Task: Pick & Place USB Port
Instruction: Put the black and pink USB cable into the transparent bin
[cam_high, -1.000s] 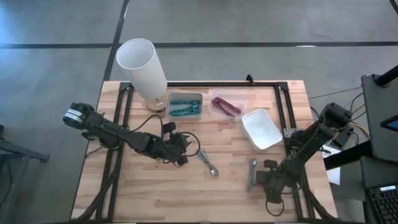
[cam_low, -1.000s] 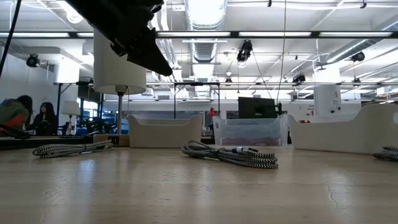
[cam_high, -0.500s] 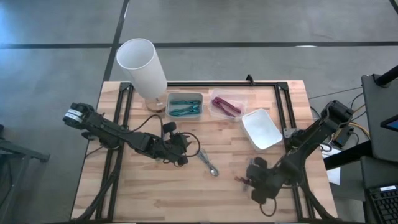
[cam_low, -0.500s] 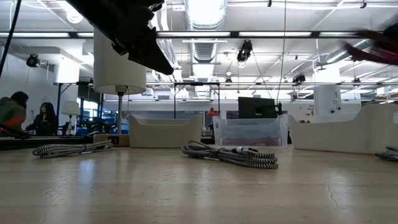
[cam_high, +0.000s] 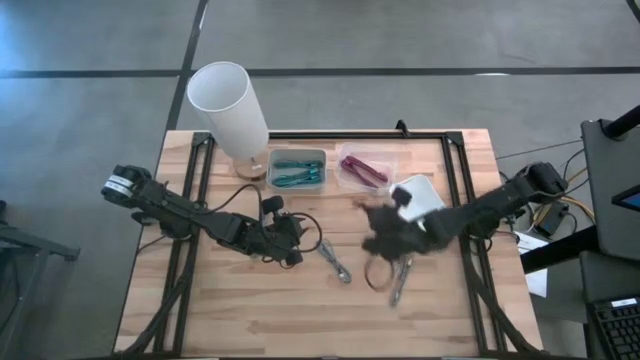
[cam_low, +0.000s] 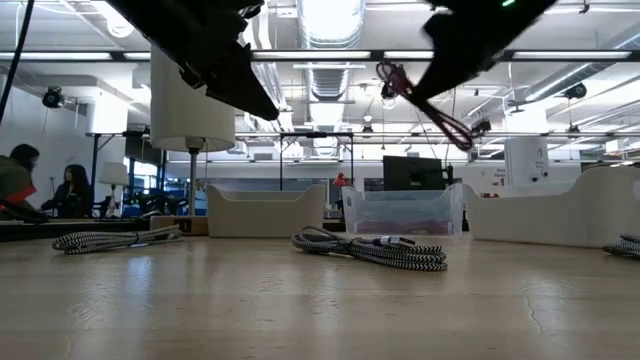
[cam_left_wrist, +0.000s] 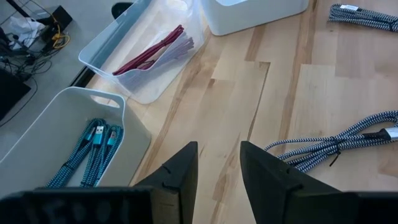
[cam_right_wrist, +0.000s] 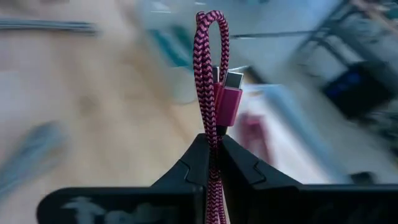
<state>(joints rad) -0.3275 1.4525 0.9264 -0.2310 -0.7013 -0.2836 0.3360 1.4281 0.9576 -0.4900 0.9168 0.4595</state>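
A pink braided cable (cam_right_wrist: 212, 81) is seen pinched between the pressed-together fingers of the right gripper (cam_right_wrist: 212, 152), folded into a loop with its plug (cam_right_wrist: 226, 99) showing at the fold. In the high view the right gripper (cam_high: 385, 238) is found over the middle of the wooden table (cam_high: 250, 310), just in front of the white tray (cam_high: 425, 205), with the cable (cam_high: 378, 275) sticking out from its fingertips. In the low view the same cable (cam_low: 425, 100) is seen carried well above the table top, clear of it.

The left gripper (cam_left_wrist: 217, 171) is held with its fingers spread and nothing between them, above bare wood left of centre (cam_high: 290, 245). Just beside it a grey braided cable (cam_high: 335, 262) lies flat on the table; another grey cable (cam_high: 400, 282) lies under the right arm.

Farther back, along the rear edge, a grey tray (cam_high: 296, 170) is seen holding teal cables (cam_left_wrist: 93, 152), and beside it a clear tray (cam_high: 364, 168) holding more pink cables (cam_left_wrist: 155, 50). A tall white cylinder (cam_high: 228, 105) on a wooden base stands at the back left corner, touching nothing else that can be made out

In the low view, two people (cam_low: 40, 185) are seated far off in the room behind the table
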